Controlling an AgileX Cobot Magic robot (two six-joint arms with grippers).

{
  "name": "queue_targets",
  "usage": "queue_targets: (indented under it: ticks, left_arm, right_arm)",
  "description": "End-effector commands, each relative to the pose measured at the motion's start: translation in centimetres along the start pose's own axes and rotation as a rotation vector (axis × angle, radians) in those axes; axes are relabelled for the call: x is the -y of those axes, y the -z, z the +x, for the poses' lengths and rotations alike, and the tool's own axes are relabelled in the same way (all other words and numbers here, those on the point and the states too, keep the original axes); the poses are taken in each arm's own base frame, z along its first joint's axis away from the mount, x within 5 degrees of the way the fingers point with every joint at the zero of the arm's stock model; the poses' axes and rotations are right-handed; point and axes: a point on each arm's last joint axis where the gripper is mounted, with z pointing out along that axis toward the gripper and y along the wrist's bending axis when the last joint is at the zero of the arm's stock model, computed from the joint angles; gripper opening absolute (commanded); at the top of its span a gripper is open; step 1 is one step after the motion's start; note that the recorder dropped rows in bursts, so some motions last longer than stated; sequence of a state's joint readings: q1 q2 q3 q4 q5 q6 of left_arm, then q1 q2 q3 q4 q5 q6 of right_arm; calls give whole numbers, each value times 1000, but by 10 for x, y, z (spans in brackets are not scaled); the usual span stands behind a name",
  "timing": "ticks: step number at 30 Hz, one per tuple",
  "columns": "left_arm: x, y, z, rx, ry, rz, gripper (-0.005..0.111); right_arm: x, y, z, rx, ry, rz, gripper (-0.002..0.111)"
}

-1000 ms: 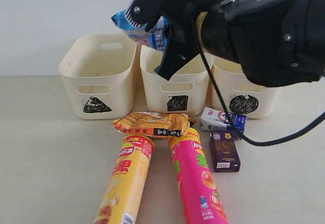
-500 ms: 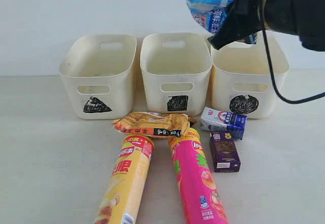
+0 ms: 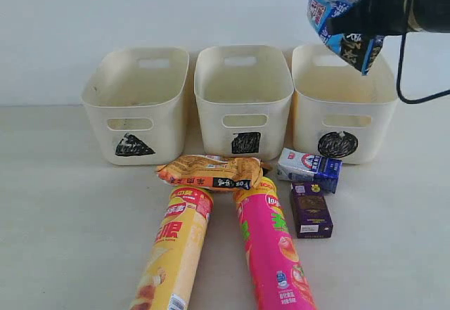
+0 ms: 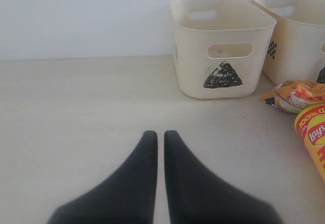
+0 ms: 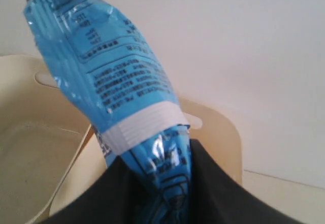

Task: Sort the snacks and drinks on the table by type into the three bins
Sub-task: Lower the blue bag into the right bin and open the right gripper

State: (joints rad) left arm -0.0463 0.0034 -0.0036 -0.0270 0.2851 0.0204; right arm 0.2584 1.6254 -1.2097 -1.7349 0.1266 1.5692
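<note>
Firstly, surface: table (image 3: 56, 218), pale beige, matte, faintly streaked, is running back to a plain white wall (image 3: 84, 8).

Bins: triangle bin (image 3: 137, 102), square bin (image 3: 242, 99) and circle bin (image 3: 344, 113) are standing in a row along the wall, L to R in ext. view. Sides are nearly touching, marks are facing the camera.

Item in hand: blue packet (image 3: 337, 8) is hanging in the air above the circle bin, clear of its rim. Long axis is running steeply, near upright w/ a slight tilt. Lower end is pointing down at the bin's opening; upper end is reaching the top edge of ext. view.

Right gripper (image 5: 162, 181) is clamping the middle of the blue packet, jaws narrow w/ crinkled film between them.

Left gripper (image 4: 160, 135) is sitting over bare table, well apart from the triangle bin, jaws pressed together.

Lying on table, in front of bins:
- orange packet (image 3: 209, 171), flat, long axis crosswise, before the square bin.
- yellow tube (image 3: 174, 254) and pink tube (image 3: 274, 250), on their sides, long axes running from the orange packet toward the camera and splaying apart slightly.
- white-blue carton (image 3: 309, 168), just before the circle bin.
- purple carton (image 3: 311, 211), just beside the white-blue carton, nearer the camera.
</note>
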Motion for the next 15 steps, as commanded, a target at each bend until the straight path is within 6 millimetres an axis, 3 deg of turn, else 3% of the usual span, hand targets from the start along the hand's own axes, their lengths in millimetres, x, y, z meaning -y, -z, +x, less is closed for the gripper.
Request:
queue_targets:
  ticks: [1, 6, 15]
  left_arm:
    - [0, 0, 0, 6, 6, -4, 4]
    - [0, 0, 1, 4, 6, -3, 4]
    - [0, 0, 1, 4, 6, -3, 4]
  right_arm:
    - [0, -23, 5, -18, -73, 4, 0]
    - [-3, -46, 20, -63, -163, 21, 0]
    - [-4, -62, 40, -111, -293, 80, 0]
